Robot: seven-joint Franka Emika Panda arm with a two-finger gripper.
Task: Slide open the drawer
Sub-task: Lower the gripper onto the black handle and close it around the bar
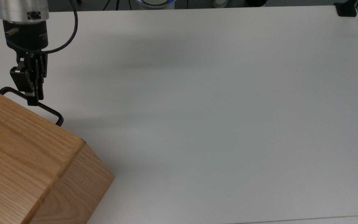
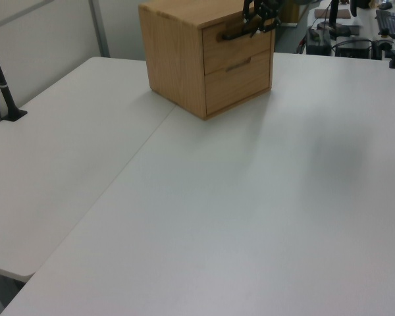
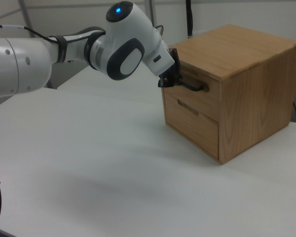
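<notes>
Your gripper (image 1: 33,101) sits at the black handle (image 1: 50,110) of the top drawer (image 2: 240,47), and its fingers (image 3: 168,81) are still closing around the bar, near its middle. In the right view you see the white arm (image 3: 64,52) reaching in from the right view's left, with the black fingers meeting the handle near the bar's middle. The drawer is the upper of two fronts in the oak cabinet (image 3: 237,84); its front lies flush with the cabinet face, so it is shut. The lower drawer (image 2: 240,82) beneath it has a slim recessed pull. The cabinet stands on the white surface (image 1: 213,109), in the top view's lower left corner and at the far end of the left view. A black cable (image 1: 67,37) loops from the wrist above the fingers.
</notes>
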